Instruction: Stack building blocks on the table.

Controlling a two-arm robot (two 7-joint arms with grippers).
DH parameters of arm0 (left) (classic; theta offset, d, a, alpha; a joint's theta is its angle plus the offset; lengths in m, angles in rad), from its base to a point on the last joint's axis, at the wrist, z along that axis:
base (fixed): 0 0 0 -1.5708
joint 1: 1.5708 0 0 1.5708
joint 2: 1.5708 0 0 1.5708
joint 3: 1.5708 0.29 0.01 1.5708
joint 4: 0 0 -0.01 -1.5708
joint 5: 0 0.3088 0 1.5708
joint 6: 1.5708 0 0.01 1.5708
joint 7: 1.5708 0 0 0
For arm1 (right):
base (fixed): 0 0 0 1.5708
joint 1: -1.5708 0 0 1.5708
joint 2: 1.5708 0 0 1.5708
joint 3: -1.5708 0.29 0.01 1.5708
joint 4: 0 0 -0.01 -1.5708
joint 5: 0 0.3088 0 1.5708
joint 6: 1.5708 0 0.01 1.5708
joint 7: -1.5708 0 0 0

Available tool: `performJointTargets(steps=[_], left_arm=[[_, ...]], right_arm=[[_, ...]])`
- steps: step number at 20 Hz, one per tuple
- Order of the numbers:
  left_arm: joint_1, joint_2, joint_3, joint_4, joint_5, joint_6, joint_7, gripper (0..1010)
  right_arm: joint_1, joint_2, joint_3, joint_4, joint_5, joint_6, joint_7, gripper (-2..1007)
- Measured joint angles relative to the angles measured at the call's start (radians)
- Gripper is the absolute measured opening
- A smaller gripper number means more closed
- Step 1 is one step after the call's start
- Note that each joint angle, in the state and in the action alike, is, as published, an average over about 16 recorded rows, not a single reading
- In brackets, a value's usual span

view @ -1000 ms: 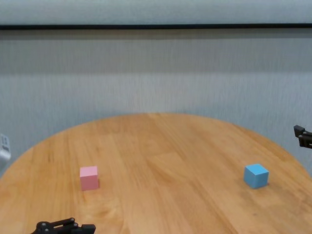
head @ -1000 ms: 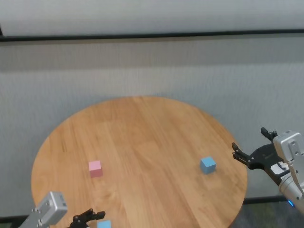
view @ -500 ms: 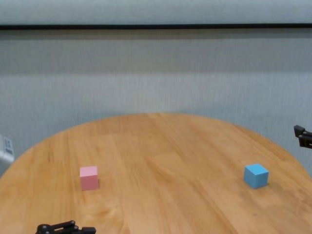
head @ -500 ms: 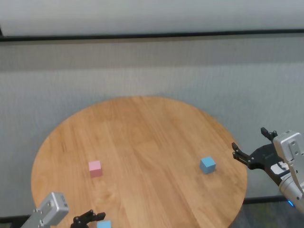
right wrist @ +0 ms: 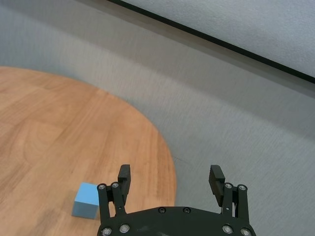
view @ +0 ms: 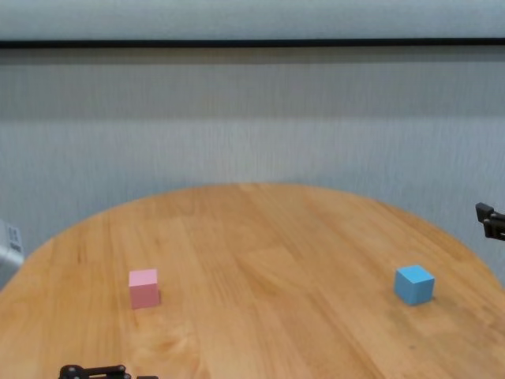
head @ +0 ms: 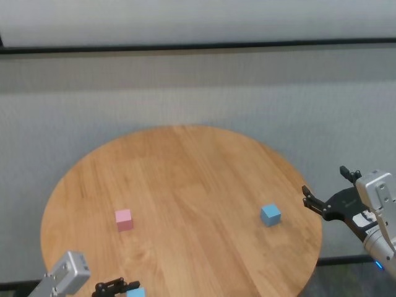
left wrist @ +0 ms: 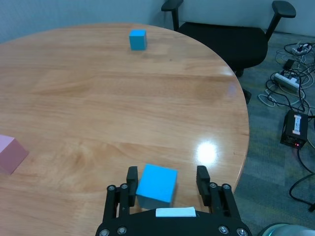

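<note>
On the round wooden table (head: 185, 173) lie a pink block (head: 124, 219) at the left, a light blue block (head: 270, 215) at the right, and a second light blue block (head: 136, 292) at the near edge. My left gripper (head: 116, 287) is open, low at the near edge. In the left wrist view this gripper (left wrist: 167, 178) has its fingers on either side of the near blue block (left wrist: 156, 186), with a gap on one side. My right gripper (head: 327, 184) is open and empty, beyond the table's right edge, apart from the right blue block (right wrist: 87, 200).
A grey wall runs behind the table (view: 260, 118). In the left wrist view a black office chair (left wrist: 231, 34) stands beyond the table's rim, and cables with a power brick (left wrist: 294, 129) lie on the floor.
My left gripper has sunk lower toward the near edge, closer around the near blue block. The right arm and the other two blocks have not moved.
</note>
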Motion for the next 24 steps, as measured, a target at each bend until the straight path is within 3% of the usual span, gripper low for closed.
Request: performJointTargets(steps=[13,24], left_arm=[[0.006,-0.003,-0.008,-0.006,0.003,0.003,0.021,461],[-0.017,-0.031,-0.039,-0.042,0.018,0.012,0.077,396]], right_arm=[[0.0,0.0,0.0,0.0,0.0,0.0,0.0,1005],[0.0,0.0,0.0,0.0,0.0,0.0,0.0,1005]])
